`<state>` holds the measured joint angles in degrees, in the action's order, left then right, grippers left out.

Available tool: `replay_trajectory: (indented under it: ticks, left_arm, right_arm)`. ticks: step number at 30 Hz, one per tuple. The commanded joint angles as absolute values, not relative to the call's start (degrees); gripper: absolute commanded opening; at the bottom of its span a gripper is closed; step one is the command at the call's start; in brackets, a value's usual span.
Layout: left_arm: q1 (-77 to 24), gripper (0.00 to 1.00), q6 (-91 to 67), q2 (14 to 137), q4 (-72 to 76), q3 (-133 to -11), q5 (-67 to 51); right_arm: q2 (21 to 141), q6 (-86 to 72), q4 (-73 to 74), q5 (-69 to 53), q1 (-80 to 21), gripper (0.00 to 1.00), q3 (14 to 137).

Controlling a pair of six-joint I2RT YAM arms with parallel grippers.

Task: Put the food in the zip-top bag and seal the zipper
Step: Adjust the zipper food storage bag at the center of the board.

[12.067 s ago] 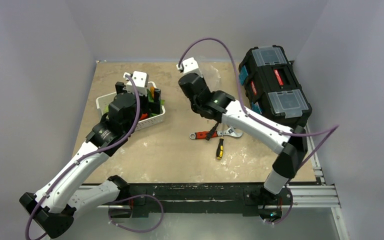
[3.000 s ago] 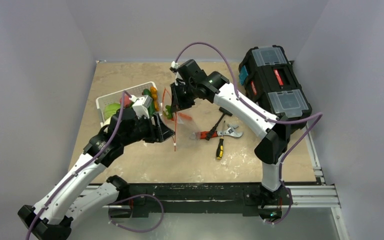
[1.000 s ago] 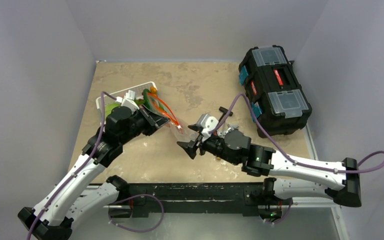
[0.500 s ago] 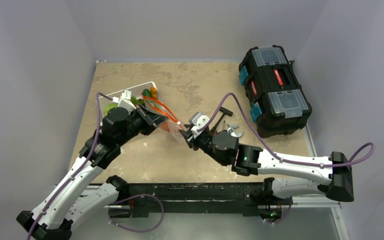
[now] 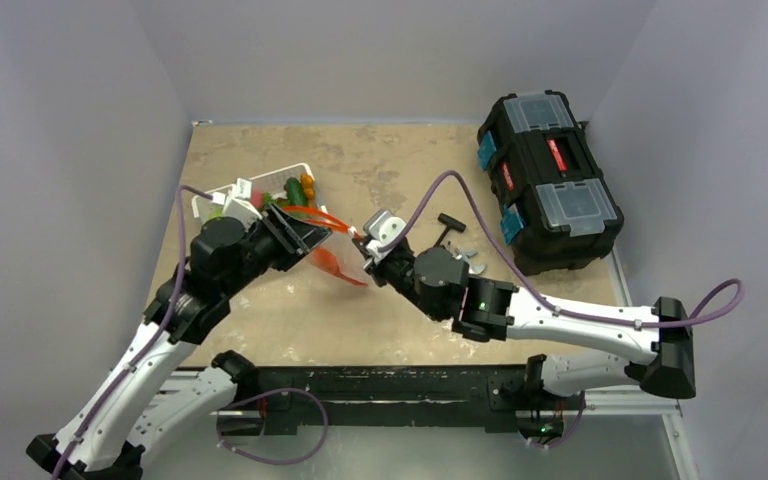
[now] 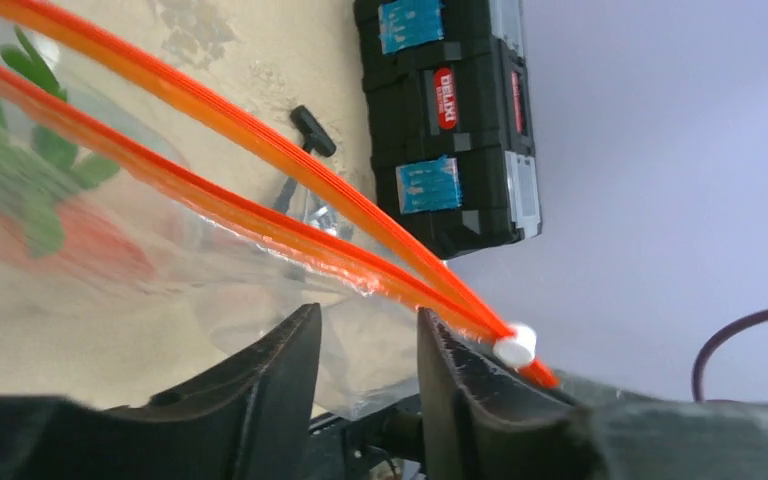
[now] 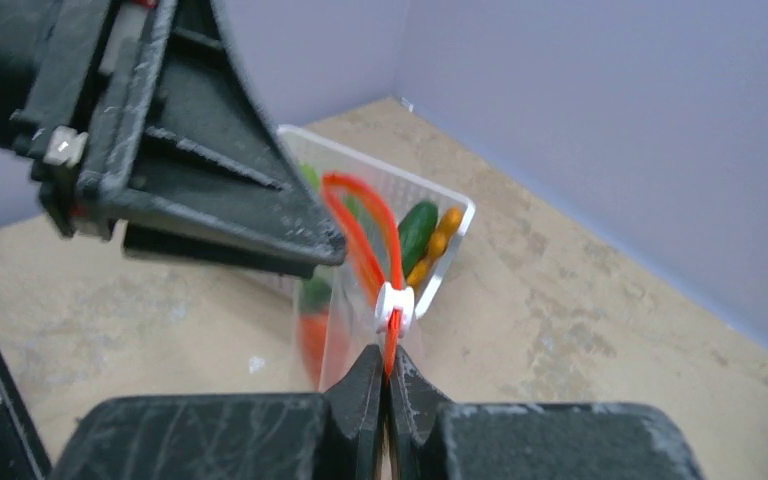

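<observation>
The zip-top bag (image 5: 332,258) hangs between my two grippers over the table, a carrot (image 5: 328,263) inside it. In the left wrist view the carrot (image 6: 70,240) shows blurred through the plastic. The zipper (image 6: 447,295) stands parted, its two orange strips meeting at a white slider (image 6: 513,346). My left gripper (image 6: 368,318) has its jaws slightly apart with clear bag film in the gap. My right gripper (image 7: 387,352) is shut on the zipper (image 7: 365,255) end just below the slider (image 7: 394,303). A cucumber (image 7: 416,225) and a small orange piece (image 7: 445,230) lie in the basket.
The white slatted basket (image 5: 201,205) stands behind the left gripper (image 5: 305,232). A black toolbox (image 5: 548,180) sits at the back right. A hammer (image 5: 450,221) and other tools lie partly hidden behind the right arm, near the right gripper (image 5: 365,250).
My right gripper swung up and left to the bag's corner and shut on the zipper end. The left jaws, shut before, have parted a little. The bag shifted slightly left.
</observation>
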<state>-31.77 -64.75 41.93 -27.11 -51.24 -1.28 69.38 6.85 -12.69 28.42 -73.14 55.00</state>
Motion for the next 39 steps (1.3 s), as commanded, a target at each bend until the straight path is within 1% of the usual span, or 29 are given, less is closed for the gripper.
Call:
replay_trajectory:
  ticks: [1, 4, 5, 6, 8, 11, 13, 16, 20, 24, 28, 32, 34, 36, 39]
  left_arm:
    - [-31.37, 0.59, -52.94, 35.91, -32.70, -58.69, 1.81]
    - [-31.37, 0.87, -46.18, 31.77, -36.17, -61.51, 2.42]
    - [-31.38, 0.93, -44.36, 30.33, -37.97, -62.24, 3.63]
    - [-31.31, 0.94, -43.01, 28.93, -40.02, -62.74, 5.30]
    - [-31.37, 0.95, -41.16, 26.11, -43.54, -62.78, 9.39]
    - [-31.31, 0.97, -40.62, 22.62, -47.60, -61.22, 14.24]
    - [-31.32, 0.97, -41.76, 20.99, -49.88, -60.35, 14.72]
    - [-31.37, 0.97, -42.38, 19.23, -52.72, -59.72, 13.47]
    - [-31.31, 0.97, -42.45, 17.13, -55.89, -58.88, 15.15]
    - [-31.37, 0.98, -41.78, 16.75, -55.88, -58.45, 16.29]
    - [-31.37, 0.98, -39.25, 22.75, -56.37, -60.34, 15.05]
    - [-31.14, 0.99, -35.43, 30.60, -59.15, -62.76, 18.47]
    - [-29.53, 1.00, -34.46, 33.65, -59.45, -64.14, 19.54]
    - [-25.06, 1.00, -33.34, 36.63, -58.13, -65.15, 16.26]
    - [-11.83, 0.99, -30.48, 42.97, -54.45, -65.44, 4.68]
  right_arm:
    - [67.39, 10.31, -3.12, 27.24, -72.04, 0.00, 67.63]
    - [68.54, 10.20, 7.83, 23.68, -72.02, 0.00, 75.45]
    - [69.96, 9.23, 11.10, 22.51, -71.99, 0.00, 77.72]
    - [71.88, 8.13, 13.48, 21.25, -71.98, 0.00, 79.73]
    - [76.67, 6.18, 15.69, 19.14, -71.94, 0.00, 81.12]
    - [83.35, 5.95, 6.93, 18.14, -71.03, 0.00, 75.29]
    - [86.70, 5.77, 7.37, 17.10, -70.81, 0.00, 76.95]
    - [85.90, 6.24, 6.89, 14.57, -70.42, 0.00, 78.16]
    - [83.33, 6.87, 14.22, 15.08, -70.22, 0.00, 83.36]
    - [80.86, 6.07, 15.94, 11.96, -70.20, 0.00, 83.19]
    - [80.71, 6.44, 13.11, 12.94, -70.14, 0.00, 79.15]
    - [77.73, 7.61, 10.92, 9.36, -70.02, 0.00, 75.63]
    - [76.36, 7.69, 9.88, 10.40, -70.05, 0.00, 74.02]
    - [75.85, 7.29, 9.93, 12.87, -70.00, 0.00, 73.34]
    - [74.52, 7.09, 10.34, 13.14, -70.05, 0.00, 72.35]
